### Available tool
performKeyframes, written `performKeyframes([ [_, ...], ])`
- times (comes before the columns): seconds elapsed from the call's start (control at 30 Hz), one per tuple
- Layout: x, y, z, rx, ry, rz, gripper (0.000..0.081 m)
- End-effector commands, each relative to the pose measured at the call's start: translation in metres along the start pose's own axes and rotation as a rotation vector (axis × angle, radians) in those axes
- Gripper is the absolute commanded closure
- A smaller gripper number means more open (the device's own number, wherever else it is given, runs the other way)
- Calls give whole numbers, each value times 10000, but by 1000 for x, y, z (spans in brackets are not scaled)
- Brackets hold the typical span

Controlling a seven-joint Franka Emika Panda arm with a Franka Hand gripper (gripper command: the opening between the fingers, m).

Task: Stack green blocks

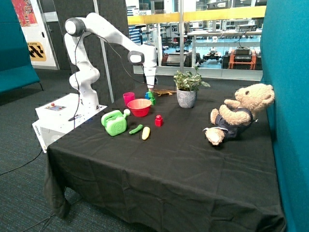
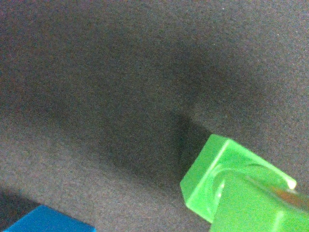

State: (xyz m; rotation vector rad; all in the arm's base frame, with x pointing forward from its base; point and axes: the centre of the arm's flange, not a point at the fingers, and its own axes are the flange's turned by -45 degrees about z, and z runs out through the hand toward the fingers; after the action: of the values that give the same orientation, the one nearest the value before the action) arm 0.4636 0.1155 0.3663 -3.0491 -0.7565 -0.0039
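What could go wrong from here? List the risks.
1. The gripper is low over the green blocks, close behind the red bowl; a sideways move could bump the bowl.
2. A blue block lies beside the green block; it could be nudged.

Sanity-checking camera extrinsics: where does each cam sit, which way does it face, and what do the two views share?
Outside view: stands off the table's front corner, facing across the black tablecloth toward the glass wall; the whole arm shows, its gripper down at the green blocks behind the red bowl.
Wrist view: sits on the wrist, looking down at the cloth close up; no robot part clearly shows.
Shared: green block, blue block, tablecloth.
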Motion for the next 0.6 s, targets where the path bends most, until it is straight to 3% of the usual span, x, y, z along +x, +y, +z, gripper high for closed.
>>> performKeyframes([
  [0.0,-4,5,4,5,-25,108,808],
  [0.57,2,4,4,5,-25,138,808],
])
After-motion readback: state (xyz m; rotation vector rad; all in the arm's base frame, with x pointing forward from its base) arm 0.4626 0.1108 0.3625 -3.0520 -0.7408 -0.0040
